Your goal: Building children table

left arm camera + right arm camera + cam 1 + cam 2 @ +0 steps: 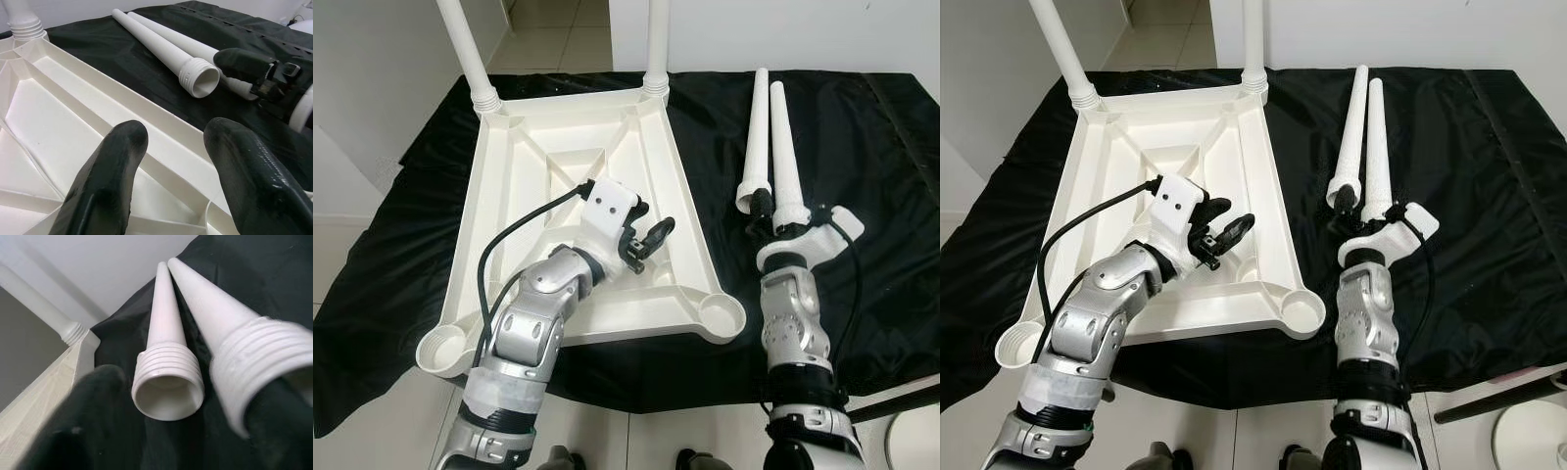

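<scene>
Overhead, the robot's left hand (651, 242) hovers above the upturned white table (514, 206), its two black fingers (105, 181) spread wide and holding nothing. They hang over the ribbed underside, near the edge that faces the loose legs, and contact with the plastic cannot be made out. The table lies upside down on a black cloth (862, 147) that covers the surface beneath it. Two legs are already screwed in: the far-left leg (465, 49) and the far-right leg (656, 44) both stand upright in the corners farthest from the robot. The near-left socket (443, 350) and the near-right socket (722, 315) are open cups.

To the right, well apart from the table's edge, two loose legs lie side by side on the cloth with their threaded ends toward the robot: the inner loose leg (757, 137) and the outer loose leg (783, 157). The right hand (771, 217) is at those threaded ends, one finger at the outer loose leg's open end and the other by the inner loose leg's end. Whether they press on either leg cannot be told. Pale floor tiles (382, 431) show beyond the cloth's near edge.
</scene>
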Controlling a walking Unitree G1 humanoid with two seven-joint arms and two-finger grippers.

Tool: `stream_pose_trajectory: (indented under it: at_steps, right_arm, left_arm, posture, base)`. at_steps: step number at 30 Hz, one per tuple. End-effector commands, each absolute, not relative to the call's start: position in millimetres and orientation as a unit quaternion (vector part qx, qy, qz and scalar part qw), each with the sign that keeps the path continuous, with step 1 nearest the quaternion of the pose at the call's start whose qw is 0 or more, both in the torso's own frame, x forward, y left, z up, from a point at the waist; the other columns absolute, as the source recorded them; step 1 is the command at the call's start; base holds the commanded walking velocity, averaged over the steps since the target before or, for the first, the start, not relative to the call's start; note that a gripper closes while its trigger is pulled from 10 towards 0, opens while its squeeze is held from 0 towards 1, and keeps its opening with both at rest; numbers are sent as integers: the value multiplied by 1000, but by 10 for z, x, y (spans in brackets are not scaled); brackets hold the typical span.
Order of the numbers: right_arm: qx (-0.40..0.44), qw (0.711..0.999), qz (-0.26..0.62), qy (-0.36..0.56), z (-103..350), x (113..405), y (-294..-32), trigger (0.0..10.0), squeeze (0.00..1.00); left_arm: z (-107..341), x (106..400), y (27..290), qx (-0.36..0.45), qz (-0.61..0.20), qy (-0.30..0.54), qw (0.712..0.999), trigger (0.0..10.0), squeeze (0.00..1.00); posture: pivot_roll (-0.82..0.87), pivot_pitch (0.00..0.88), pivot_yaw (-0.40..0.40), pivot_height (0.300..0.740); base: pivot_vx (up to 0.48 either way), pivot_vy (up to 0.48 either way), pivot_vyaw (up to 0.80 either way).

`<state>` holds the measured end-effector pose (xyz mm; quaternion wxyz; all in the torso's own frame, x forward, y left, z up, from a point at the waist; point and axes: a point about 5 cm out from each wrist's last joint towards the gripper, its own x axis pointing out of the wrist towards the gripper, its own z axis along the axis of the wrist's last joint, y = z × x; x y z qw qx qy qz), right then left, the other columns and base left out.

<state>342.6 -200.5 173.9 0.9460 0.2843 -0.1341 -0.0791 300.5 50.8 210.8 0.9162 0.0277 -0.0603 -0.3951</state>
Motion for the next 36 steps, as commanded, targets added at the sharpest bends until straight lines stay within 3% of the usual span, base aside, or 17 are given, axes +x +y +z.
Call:
stream_pose_trajectory:
  at_steps: [1,18,25,26,27,28,36]
  right_arm:
    - [298,945,-68,-118,1702,3469,-1998,0,0]
    - [322,936,-59,-130,1684,3440,-2005,0,0]
    - [247,955,-60,-152,1700,3348,-1939,0,0]
    - [225,960,-59,-158,1706,3319,-1921,3882,0]
    - [225,960,-59,-158,1706,3319,-1921,3882,0]
    - [199,965,-67,-160,1711,3292,-1924,10000,0]
    - [104,976,-109,-156,1765,3204,-2032,10000,0]
  left_arm:
    - [2115,3021,541,27,-364,-57,929,10000,0]
    - [2100,3030,541,32,-360,-56,931,10000,0]
    - [2027,3050,533,32,-352,-31,935,10000,0]
    - [2012,3077,527,26,-347,-21,937,10000,0]
    - [2012,3077,527,26,-347,-21,937,10000,0]
    - [2026,3132,517,12,-342,-11,939,10000,0]
    - [2180,3308,585,-40,-327,-12,944,10000,0]
  posture:
    - [43,175,103,740]
    - [40,175,97,740]
    - [11,152,97,740]
    - [3,142,98,740]
    - [3,142,98,740]
    - [2,134,95,740]
    - [-12,85,72,740]
  base:
    - [0,0,0]
    - [0,0,0]
    - [0,0,0]
    - [0,0,0]
    - [0,0,0]
    - [0,0,0]
    - [0,0,0]
